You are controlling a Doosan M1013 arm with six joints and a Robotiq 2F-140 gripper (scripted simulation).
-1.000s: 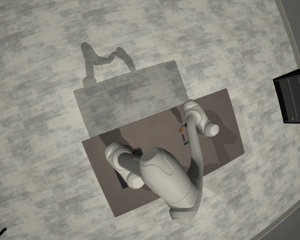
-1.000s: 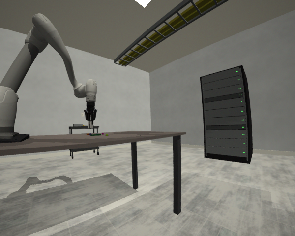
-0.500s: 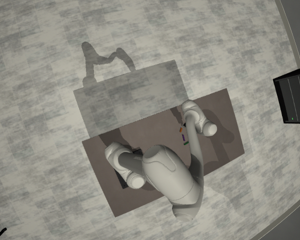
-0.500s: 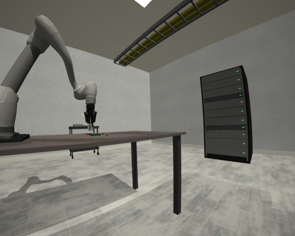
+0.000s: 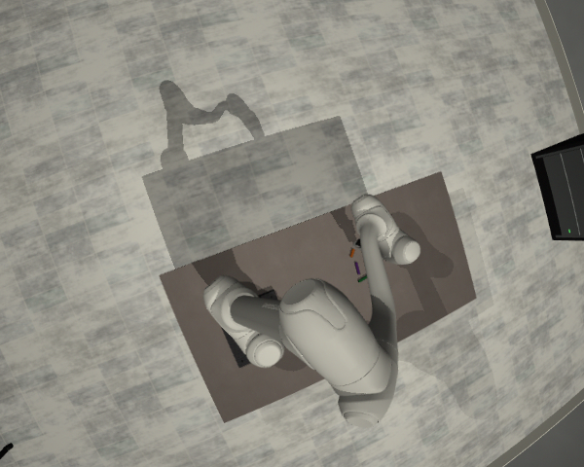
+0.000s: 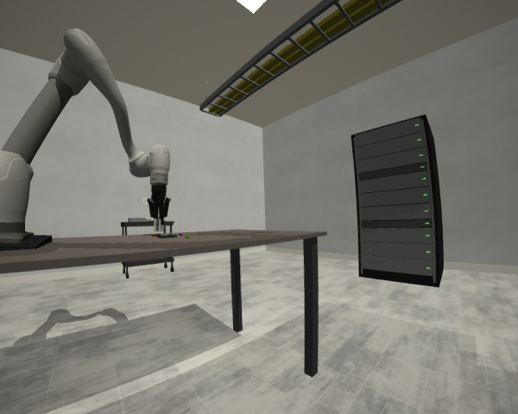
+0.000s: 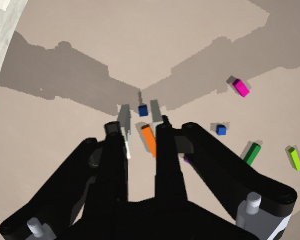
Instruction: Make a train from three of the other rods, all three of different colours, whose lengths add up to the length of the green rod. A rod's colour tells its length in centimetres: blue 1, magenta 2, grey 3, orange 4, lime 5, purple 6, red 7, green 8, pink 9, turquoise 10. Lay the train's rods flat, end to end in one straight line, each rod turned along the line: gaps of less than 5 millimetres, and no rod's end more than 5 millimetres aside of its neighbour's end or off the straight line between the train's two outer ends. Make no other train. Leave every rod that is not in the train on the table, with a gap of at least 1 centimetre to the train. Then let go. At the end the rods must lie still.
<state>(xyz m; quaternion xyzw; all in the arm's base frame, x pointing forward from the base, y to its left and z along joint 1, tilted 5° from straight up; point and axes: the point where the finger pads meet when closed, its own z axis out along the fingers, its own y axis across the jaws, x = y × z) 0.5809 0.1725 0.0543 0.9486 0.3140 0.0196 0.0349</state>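
The brown counter (image 6: 250,235) carries the white arm (image 6: 116,102), which reaches out and bends down over a cluster of small coloured rods. The black hand (image 7: 140,115) points straight down at the counter and hovers just above it. Its fingers stand only narrowly apart and grip nothing.

Seen from the wrist, the orange rod (image 7: 148,140) lies flat on the counter in the gap below the two fingers, running roughly along them. A blue rod (image 7: 142,111) lies just beyond the fingertips. To the right of the hand lie a second blue rod (image 7: 221,130), the green rod (image 7: 252,154) and a lime rod (image 7: 294,158), each apart from the others. The magenta rod (image 7: 241,87) lies farther out.

From above, the orange rod, a purple rod (image 5: 356,267) and the green rod follow one another beside the forearm, with gaps between them. The green rod is the nearest of the three to the arm's base.

Beyond the counter a small trolley (image 6: 125,223) stands by the far wall, and a dark server cabinet (image 6: 397,200) stands at the right.
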